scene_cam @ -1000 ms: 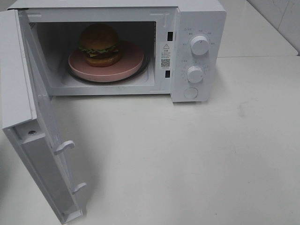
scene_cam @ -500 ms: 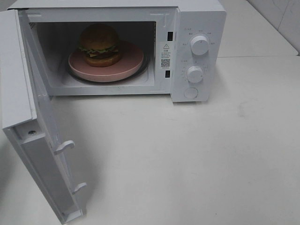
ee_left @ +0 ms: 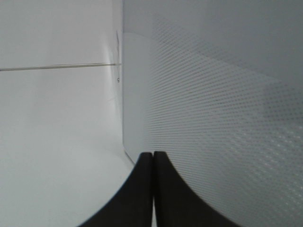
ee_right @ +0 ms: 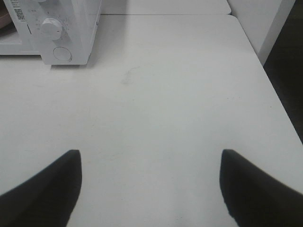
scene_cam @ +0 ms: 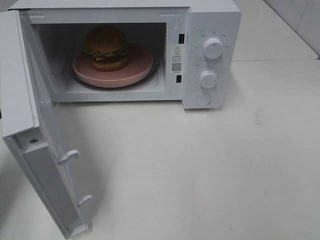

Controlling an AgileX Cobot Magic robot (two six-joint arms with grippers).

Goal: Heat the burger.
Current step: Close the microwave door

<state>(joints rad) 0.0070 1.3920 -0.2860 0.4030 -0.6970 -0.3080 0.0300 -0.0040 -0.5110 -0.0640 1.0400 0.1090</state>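
Note:
The burger (scene_cam: 106, 48) sits on a pink plate (scene_cam: 142, 62) inside the white microwave (scene_cam: 215, 15), whose door (scene_cam: 37, 150) is swung wide open toward the front left. Neither arm shows in the exterior high view. In the left wrist view my left gripper (ee_left: 153, 156) is shut with nothing between its fingers, its tips right at the dotted outer face of the door (ee_left: 213, 118). My right gripper (ee_right: 150, 156) stands open and empty above bare table, well to the right of the microwave (ee_right: 61, 33).
The microwave has two white knobs (scene_cam: 213, 48) and a round button (scene_cam: 203, 99) on its right panel. The white table (scene_cam: 210, 170) stretches in front. Its right edge (ee_right: 270, 80) shows in the right wrist view. A tiled wall (scene_cam: 300, 20) stands at the far right.

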